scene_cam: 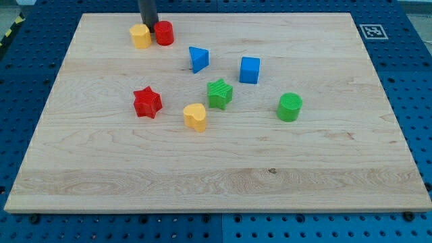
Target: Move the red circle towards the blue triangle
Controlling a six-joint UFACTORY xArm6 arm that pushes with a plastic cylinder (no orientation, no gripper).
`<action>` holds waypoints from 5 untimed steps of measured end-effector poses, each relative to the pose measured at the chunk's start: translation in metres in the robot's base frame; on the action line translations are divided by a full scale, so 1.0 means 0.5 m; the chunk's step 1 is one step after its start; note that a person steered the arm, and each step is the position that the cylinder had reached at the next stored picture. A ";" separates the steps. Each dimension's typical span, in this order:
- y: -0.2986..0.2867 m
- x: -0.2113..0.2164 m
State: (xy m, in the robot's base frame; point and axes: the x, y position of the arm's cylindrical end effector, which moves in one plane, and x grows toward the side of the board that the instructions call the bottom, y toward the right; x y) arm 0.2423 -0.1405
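Observation:
The red circle (165, 33) sits near the view's top left of the wooden board, touching or nearly touching a yellow block (140, 36) on its left. The blue triangle (198, 59) lies below and to the right of the red circle. My tip (150, 25) comes down from the view's top edge and ends just above the gap between the yellow block and the red circle, right at the red circle's upper left.
A blue cube (250, 69), a green star (219, 93), a green cylinder (289, 106), a red star (147, 102) and a yellow heart (195, 117) lie across the board's middle. The board (216, 175) rests on a blue pegboard.

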 end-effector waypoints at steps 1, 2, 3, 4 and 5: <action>0.047 -0.010; 0.059 -0.023; 0.051 0.006; 0.015 0.017; -0.029 0.023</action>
